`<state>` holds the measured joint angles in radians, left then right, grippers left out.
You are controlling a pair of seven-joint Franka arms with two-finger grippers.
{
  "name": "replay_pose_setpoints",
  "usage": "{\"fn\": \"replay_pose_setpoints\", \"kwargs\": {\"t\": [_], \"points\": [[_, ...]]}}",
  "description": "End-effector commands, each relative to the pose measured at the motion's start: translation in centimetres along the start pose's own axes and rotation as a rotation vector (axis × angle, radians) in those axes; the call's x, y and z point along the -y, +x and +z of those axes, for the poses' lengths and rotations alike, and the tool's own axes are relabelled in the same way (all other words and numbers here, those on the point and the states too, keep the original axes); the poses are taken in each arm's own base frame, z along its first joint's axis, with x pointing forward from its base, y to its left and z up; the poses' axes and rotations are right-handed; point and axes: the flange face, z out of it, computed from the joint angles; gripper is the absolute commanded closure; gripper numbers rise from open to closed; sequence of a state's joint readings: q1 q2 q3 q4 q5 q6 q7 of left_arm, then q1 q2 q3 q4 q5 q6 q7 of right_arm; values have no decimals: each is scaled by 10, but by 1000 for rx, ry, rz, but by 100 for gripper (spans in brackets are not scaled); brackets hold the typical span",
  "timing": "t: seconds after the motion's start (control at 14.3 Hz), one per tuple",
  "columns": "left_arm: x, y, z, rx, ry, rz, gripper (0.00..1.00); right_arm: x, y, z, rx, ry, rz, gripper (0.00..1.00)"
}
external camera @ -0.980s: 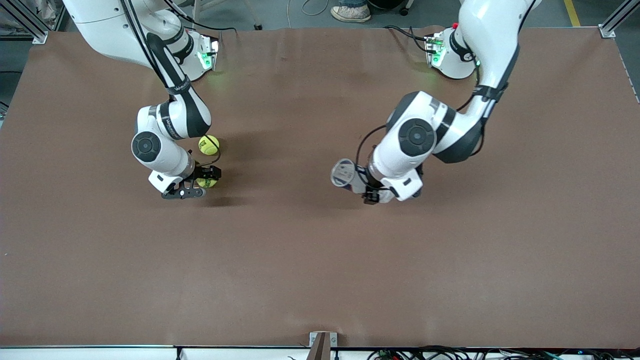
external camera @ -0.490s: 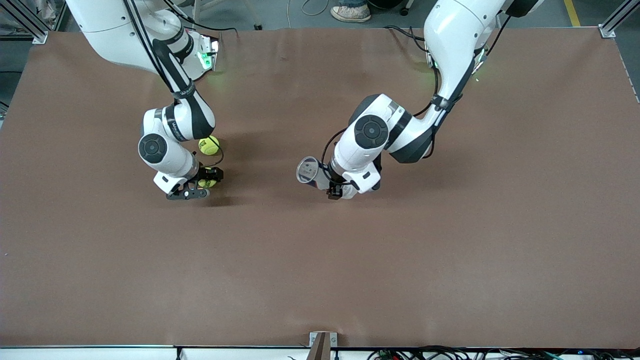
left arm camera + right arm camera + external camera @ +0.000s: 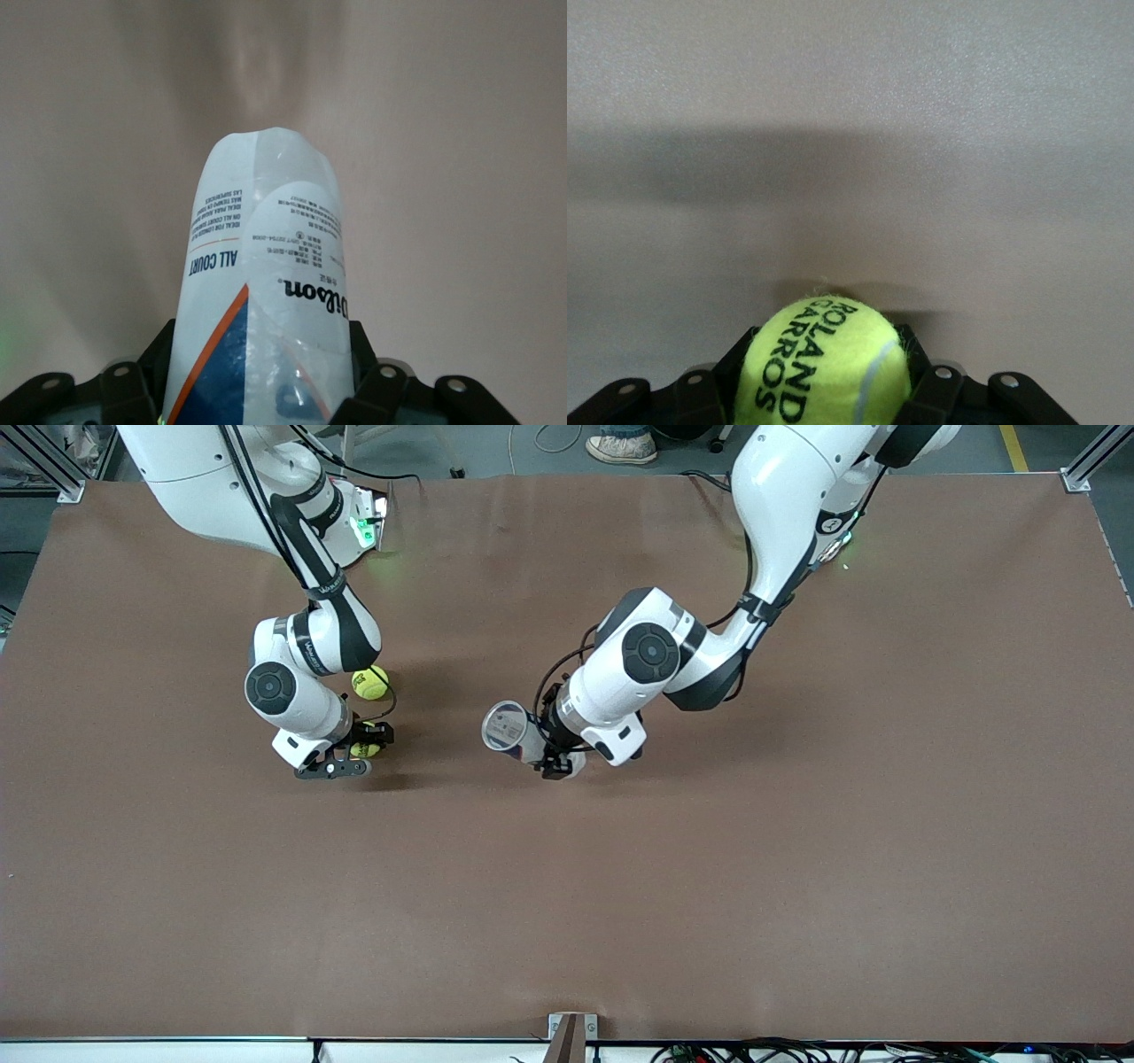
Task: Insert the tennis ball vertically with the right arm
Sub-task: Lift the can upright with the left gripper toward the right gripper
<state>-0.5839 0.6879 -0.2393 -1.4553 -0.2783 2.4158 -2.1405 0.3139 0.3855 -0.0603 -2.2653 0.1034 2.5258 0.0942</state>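
My right gripper (image 3: 359,750) is shut on a yellow-green tennis ball (image 3: 361,749) low over the table. In the right wrist view the ball (image 3: 819,367), marked ROLAND GARROS, sits between the black fingers (image 3: 914,354). A second tennis ball (image 3: 369,682) lies on the table beside the right arm's wrist, farther from the front camera. My left gripper (image 3: 554,762) is shut on a clear ball can (image 3: 509,731) with a white and blue label. It holds the can tilted above the table, round end toward the right arm's end. The can (image 3: 261,283) stands in the lower middle of the left wrist view.
The brown table (image 3: 709,886) is bare apart from the arms and balls. The right arm's base (image 3: 359,522) and the left arm's base (image 3: 828,540) stand along the edge farthest from the front camera. A small bracket (image 3: 571,1032) sits at the nearest edge.
The left arm has carried the can toward the right arm's end of the table, closer to the held ball. The right gripper with its ball has barely shifted.
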Motion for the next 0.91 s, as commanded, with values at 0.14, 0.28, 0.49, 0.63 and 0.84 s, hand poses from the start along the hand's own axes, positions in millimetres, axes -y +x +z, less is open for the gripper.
{"fn": "replay_pose_setpoints", "kwargs": {"t": [0.14,0.28,0.49,0.63,0.84], "points": [[12,-22,20,87,-10,28,24,9,12,-56,47,18,-5,58],[16,-28,22,110,-27,33,24,12,22,-89,65,25,-8,58],[23,-39,23,163,-43,25,24,20,29,-153,87,30,74,58],[32,-51,26,204,-50,23,24,35,32,-208,126,26,152,58],[43,-60,29,238,-29,2,24,72,26,-288,162,14,217,58]]}}
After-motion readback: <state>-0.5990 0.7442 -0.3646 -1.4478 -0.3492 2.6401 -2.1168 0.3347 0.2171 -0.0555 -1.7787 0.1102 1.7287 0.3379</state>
